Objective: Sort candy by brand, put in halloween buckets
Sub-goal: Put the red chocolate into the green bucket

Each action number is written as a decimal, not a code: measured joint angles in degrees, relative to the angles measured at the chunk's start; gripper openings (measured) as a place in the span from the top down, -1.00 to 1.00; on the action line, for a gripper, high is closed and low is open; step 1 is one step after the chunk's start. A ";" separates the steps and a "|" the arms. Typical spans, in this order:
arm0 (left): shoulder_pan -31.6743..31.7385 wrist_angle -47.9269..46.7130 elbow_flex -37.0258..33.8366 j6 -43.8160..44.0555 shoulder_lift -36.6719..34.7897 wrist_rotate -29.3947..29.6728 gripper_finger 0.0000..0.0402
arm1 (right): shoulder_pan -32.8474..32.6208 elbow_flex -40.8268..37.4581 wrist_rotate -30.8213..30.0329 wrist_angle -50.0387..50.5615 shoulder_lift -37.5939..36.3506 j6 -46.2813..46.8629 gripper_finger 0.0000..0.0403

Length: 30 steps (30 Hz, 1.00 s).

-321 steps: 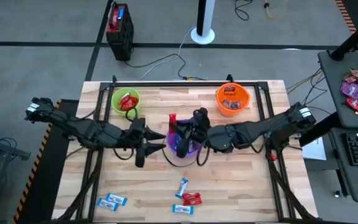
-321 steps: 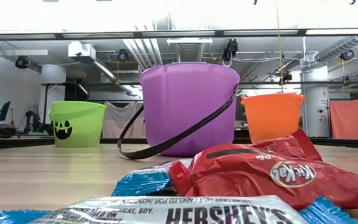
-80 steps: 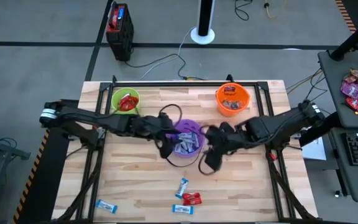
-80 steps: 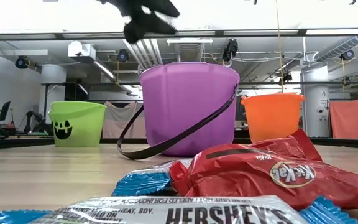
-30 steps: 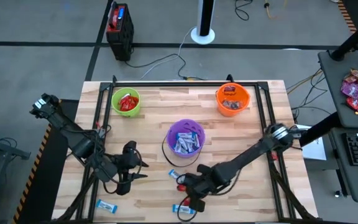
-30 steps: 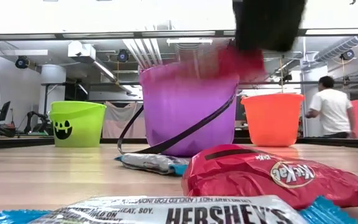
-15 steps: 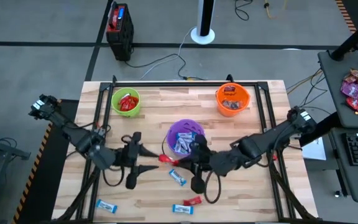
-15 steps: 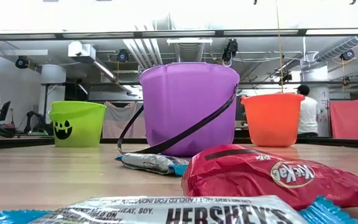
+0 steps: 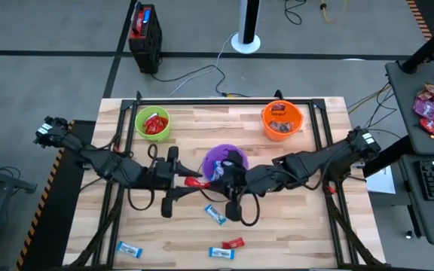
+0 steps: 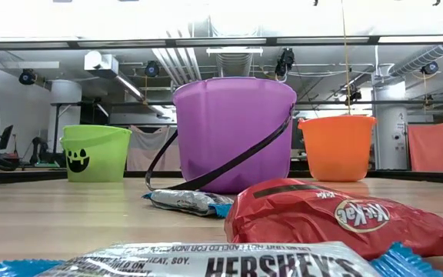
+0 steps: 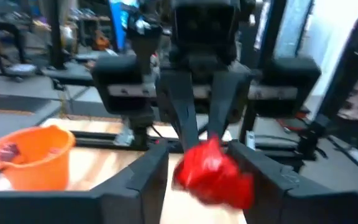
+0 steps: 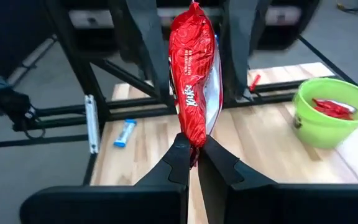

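Three round buckets stand upright on the wooden table: a lime green bucket (image 9: 152,123) holding red wrappers, an orange bucket (image 9: 282,120) with dark brown pieces, and a purple bucket (image 9: 224,167) with a thin black handle, between them and nearer the front. A red Kit Kat (image 12: 194,78) is held roughly level in the air, pinched at one end. On the table lie a blue-and-white candy (image 9: 216,215), a red piece (image 9: 233,243) and two more blue ones (image 9: 220,253) (image 9: 129,248).
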<state>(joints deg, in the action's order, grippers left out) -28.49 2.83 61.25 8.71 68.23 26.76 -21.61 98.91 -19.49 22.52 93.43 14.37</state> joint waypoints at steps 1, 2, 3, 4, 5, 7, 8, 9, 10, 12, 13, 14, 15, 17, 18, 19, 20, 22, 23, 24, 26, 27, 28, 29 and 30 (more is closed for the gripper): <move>0.01 0.45 0.00 -0.41 -0.02 0.98 0.28 | 0.11 0.00 -0.03 0.77 -0.01 -0.01 0.94; 0.09 0.53 0.00 -0.60 -0.11 1.81 0.35 | 0.23 0.00 -0.10 1.30 -0.01 0.02 0.94; 0.19 0.29 0.00 -0.59 -0.13 2.40 0.43 | 0.25 0.00 -0.21 1.56 -0.01 0.01 0.94; 0.43 0.00 0.00 -0.57 -0.13 2.41 0.54 | 0.32 0.00 -0.17 1.82 -0.01 -0.06 0.94; 0.64 -0.21 0.00 -0.48 -0.13 2.38 0.66 | 0.34 0.00 -0.21 1.96 -0.01 -0.35 0.94; 1.23 -0.40 0.00 -0.13 -0.25 2.37 0.88 | 0.50 0.00 -0.63 1.96 -0.01 -0.99 0.94; 1.64 -0.52 0.00 0.28 -0.33 2.49 0.91 | 0.64 0.00 -1.34 1.97 -0.01 -1.03 0.94; 2.08 -0.69 0.00 0.73 -0.40 2.60 0.91 | 0.76 0.00 -2.46 2.05 -0.06 -0.88 0.94; 2.50 -0.75 0.00 1.21 -0.44 2.69 0.89 | 1.02 -0.01 -3.28 2.16 -0.19 -0.88 0.94; 3.43 -0.72 0.00 1.86 -0.46 2.99 0.86 | 1.82 -0.07 -3.33 2.63 -0.68 -0.71 0.90; 3.95 -0.81 0.00 2.21 -0.52 3.49 0.87 | 2.38 -0.07 -3.06 3.19 -1.12 -0.11 0.86; 4.65 -0.98 0.00 2.52 -0.60 3.82 0.89 | 3.10 -0.07 -2.66 4.09 -1.52 1.33 0.81; 5.38 -1.56 0.00 2.70 -0.76 4.06 0.91 | 3.89 -0.07 -2.43 5.45 -2.06 2.87 0.75; 6.99 -3.36 0.00 3.08 -1.07 4.50 0.94 | 5.36 -0.07 -2.44 8.65 -3.35 5.89 0.60; 8.02 -4.33 0.00 3.74 -1.37 4.48 0.94 | 6.10 -0.07 -2.59 10.55 -3.94 7.09 0.53; 9.15 -6.16 0.00 4.48 -1.80 4.48 0.94 | 6.88 -0.07 -2.89 12.19 -4.42 8.11 0.45; 10.35 -8.18 0.00 5.27 -2.34 4.47 0.94 | 7.61 -0.04 -3.05 13.75 -4.97 8.90 0.38; 13.23 -14.41 0.00 8.02 -3.40 5.81 0.93 | 9.07 -0.04 -3.47 17.11 -5.91 10.63 0.26; 14.95 -19.10 0.00 10.55 -4.04 7.54 0.93 | 9.76 -0.04 -4.12 18.42 -6.30 11.85 0.20; 17.08 -24.75 0.00 14.08 -4.65 9.20 0.93 | 10.44 -0.04 -4.64 19.78 -6.74 12.79 0.16; 23.00 -38.34 0.73 21.45 -5.86 10.82 0.93 | 11.60 -0.04 -5.01 21.92 -7.31 13.66 0.08; 26.47 -44.80 1.11 23.93 -6.27 11.39 0.94 | 12.00 -0.02 -5.15 22.43 -7.41 14.01 0.05; 30.24 -50.24 1.27 25.02 -6.43 11.45 0.94 | 12.27 0.00 -5.15 22.87 -7.52 14.16 0.03; 34.36 -54.87 1.22 25.26 -6.43 11.47 0.94 | 12.47 0.00 -5.15 23.32 -7.52 14.12 0.01; 38.61 -58.12 0.96 24.71 -6.20 11.14 0.94 | 12.58 0.00 -5.11 23.51 -7.41 13.82 0.00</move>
<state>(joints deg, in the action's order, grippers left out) 10.12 -55.29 62.21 33.42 62.03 37.91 -9.03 98.91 -24.61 46.03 86.03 28.19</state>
